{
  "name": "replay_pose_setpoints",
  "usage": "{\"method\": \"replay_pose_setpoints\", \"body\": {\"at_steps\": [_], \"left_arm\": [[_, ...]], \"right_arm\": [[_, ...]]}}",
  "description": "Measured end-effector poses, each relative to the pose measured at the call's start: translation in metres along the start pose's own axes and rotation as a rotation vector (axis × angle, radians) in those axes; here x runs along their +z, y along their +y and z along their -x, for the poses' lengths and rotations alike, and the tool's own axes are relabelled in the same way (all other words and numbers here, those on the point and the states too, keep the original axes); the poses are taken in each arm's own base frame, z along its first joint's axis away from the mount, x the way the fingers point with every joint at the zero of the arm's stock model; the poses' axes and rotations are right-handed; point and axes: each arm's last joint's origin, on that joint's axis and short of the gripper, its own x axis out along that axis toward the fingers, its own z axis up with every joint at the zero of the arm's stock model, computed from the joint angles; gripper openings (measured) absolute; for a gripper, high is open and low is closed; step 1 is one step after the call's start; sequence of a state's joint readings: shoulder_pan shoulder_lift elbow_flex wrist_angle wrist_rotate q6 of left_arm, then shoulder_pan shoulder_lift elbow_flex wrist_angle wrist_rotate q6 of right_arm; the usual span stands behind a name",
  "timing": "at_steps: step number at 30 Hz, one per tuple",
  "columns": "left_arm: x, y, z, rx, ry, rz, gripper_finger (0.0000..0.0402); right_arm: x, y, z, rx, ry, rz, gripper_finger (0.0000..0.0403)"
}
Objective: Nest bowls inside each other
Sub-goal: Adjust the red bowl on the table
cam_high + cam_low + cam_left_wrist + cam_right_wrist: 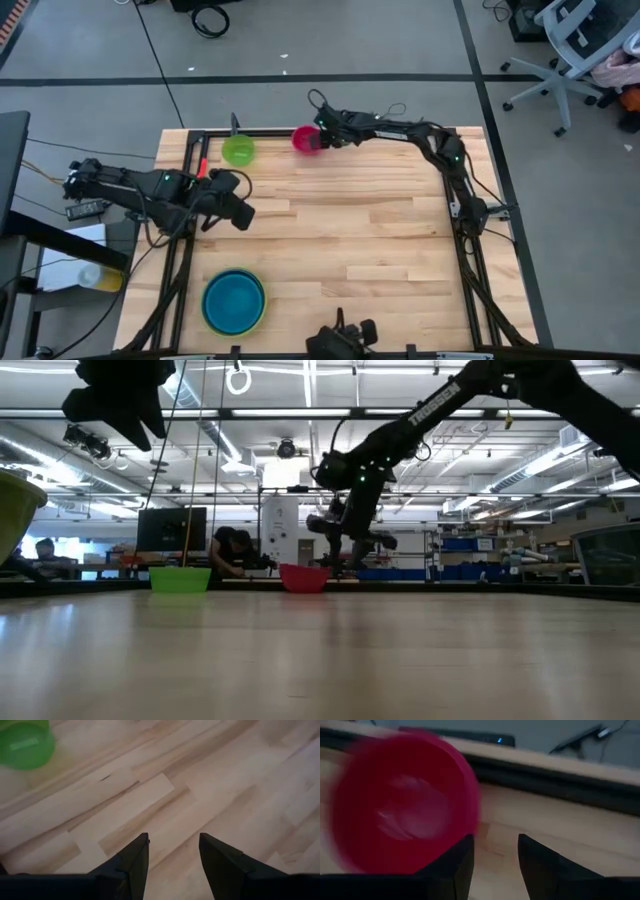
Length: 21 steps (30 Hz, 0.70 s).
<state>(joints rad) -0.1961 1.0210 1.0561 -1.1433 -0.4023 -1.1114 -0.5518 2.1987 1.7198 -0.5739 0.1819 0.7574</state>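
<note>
— The right gripper [322,139], where is it?

— At the far edge of the table [380,250], reached out from the right side, just beside the pink bowl [305,139]. From its wrist, its two dark fingers [455,865] stand apart with bare wood showing between them. Nothing is held. The pink bowl sits just ahead and to one side of those fingers, its rim close to one fingertip; whether they touch I cannot tell.

— And from table height?

— The right gripper [345,555] hangs just above and beside the pink bowl [304,578], which rests upright on the wood.

— The left gripper?

— The left gripper [243,213] hovers over the left part of the table, nearer the middle than the edge. Its fingers [131,862] are spread with only planks between them, gripping nothing.

— Where are the other bowls?

— The small green bowl [238,150] stands near the far edge, a little left of the pink one, the two apart. In the low view the green bowl [180,579] sits upright left of the pink. It also shows in a corner of the left wrist view [25,745], well clear of the fingers.

— And the big ones?

— At the near left corner, a blue bowl [233,298] sits inside a yellow-green bowl [258,322], whose rim shows around it. How many blue bowls are stacked there I cannot tell.

— Anyone around?

— A person [232,550] bends behind the table's far side, in the room beyond.
</note>
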Motion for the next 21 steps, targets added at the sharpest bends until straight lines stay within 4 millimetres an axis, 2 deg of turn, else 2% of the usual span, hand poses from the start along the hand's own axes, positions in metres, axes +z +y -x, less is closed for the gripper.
{"method": "replay_pose_setpoints", "body": {"at_steps": [5, 8, 15, 21], "left_arm": [[0.005, 0.003, -0.002, 0.018, -0.008, 0.023, 0.0176], [0.006, 0.004, -0.003, 0.025, -0.012, 0.032, 0.0176], [0.009, 0.005, -0.004, 0.030, -0.014, 0.029, 0.0176], [0.013, 0.006, -0.005, 0.026, -0.028, 0.055, 0.0176]], "right_arm": [[-0.003, 0.005, -0.018, 0.074, 0.036, -0.014, 0.0157], [-0.001, 0.009, -0.016, 0.118, 0.033, -0.040, 0.0157], [0.009, 0.020, 0.005, 0.209, -0.040, -0.105, 0.0157], [0.004, 0.016, -0.008, 0.163, -0.022, -0.243, 0.0157]]}}
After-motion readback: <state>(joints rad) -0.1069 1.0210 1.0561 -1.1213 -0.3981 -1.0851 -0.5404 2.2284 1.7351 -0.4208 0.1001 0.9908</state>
